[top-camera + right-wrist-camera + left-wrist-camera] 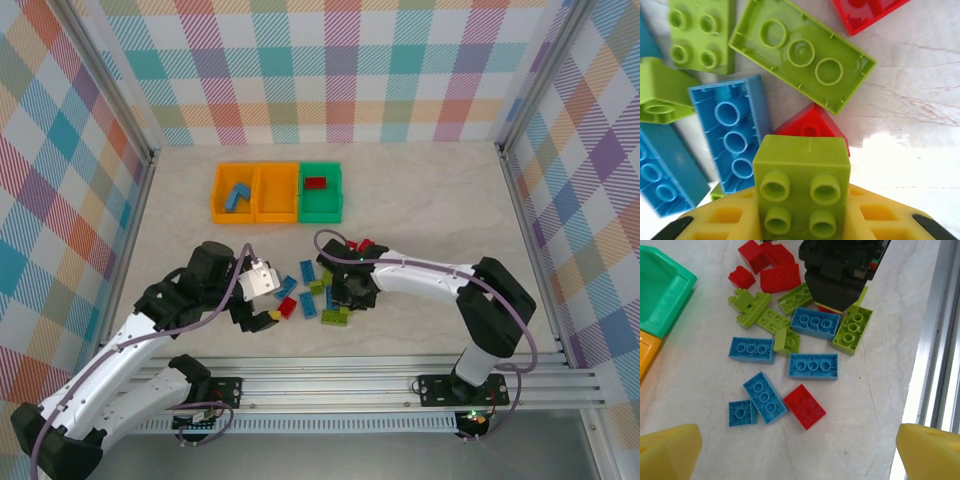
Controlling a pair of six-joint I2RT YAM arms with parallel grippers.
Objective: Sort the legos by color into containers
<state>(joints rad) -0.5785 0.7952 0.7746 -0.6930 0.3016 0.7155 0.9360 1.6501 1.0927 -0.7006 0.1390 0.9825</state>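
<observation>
Loose legos lie in a pile on the table between the two arms. They are red, blue and lime, some studs up, some flipped hollow side up. The right gripper is down in the pile, jaws clenched on a lime brick, a two-by-two with its studs toward the wrist camera. Yellow pads show on both sides of it. Just past it are a red brick, a flipped blue brick and a flipped long lime brick. The left gripper hovers at the left edge of the pile, jaws released wide, bare table between the yellow fingertips. The bins stand joined in a row at the far side, well apart from the pile. The left orange bin holds a blue lego, the middle orange bin is next, and the green bin on the right holds a red lego.
</observation>
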